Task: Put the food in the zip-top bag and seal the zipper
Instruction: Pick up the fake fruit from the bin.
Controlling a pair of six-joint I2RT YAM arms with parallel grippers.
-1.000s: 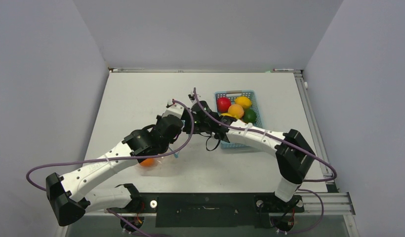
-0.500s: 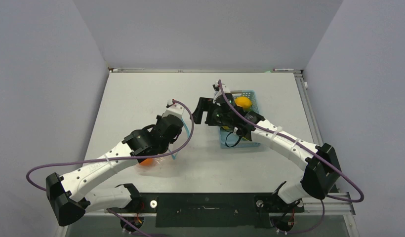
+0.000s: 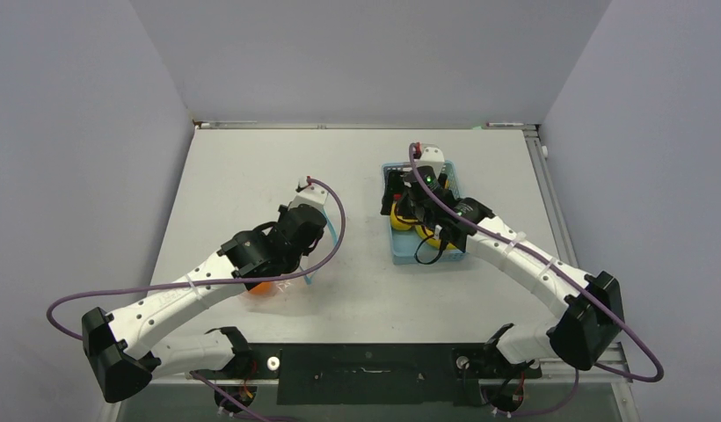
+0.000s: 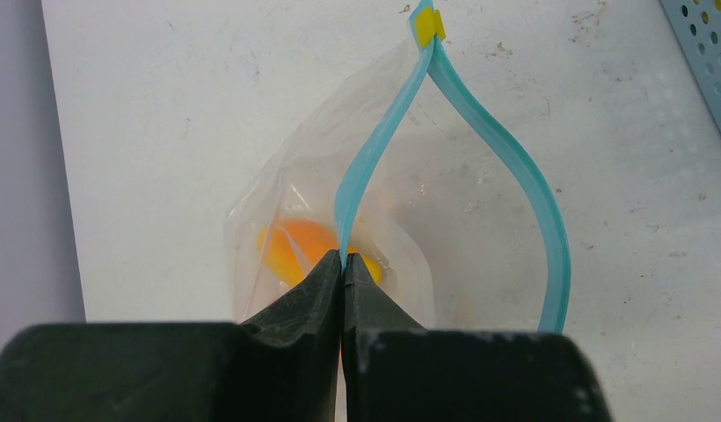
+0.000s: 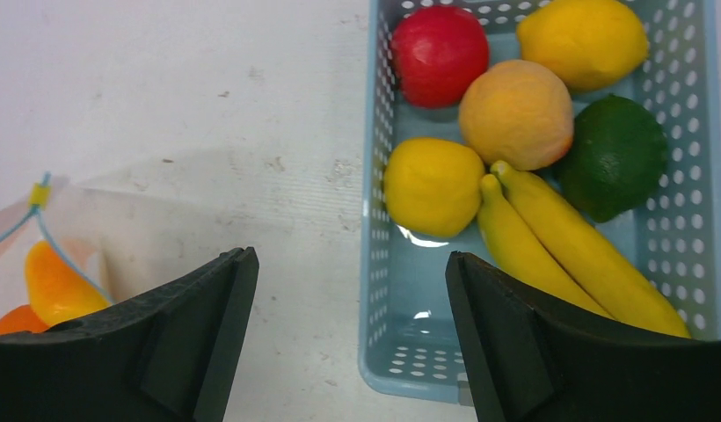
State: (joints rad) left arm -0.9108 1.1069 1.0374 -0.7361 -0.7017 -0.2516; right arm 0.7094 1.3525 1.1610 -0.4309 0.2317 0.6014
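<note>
The food (image 5: 515,114) lies in the basket (image 5: 375,264), upper right of the right wrist view: hard, light, smooth (likely slippery), so take 1 round fruit across its middle. Your right gripper (image 5: 348,259) is spread; the left gripper (image 4: 343,264) pinches the zipper (image 4: 375,149) of the limp zip-top bag (image 4: 278,193).

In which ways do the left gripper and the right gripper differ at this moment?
The left gripper is shut, pinching the zipper; the right gripper is open and holds nothing. The left gripper is at the mouth of the bag; the right gripper is above the basket of fruit. Both are black.
</note>
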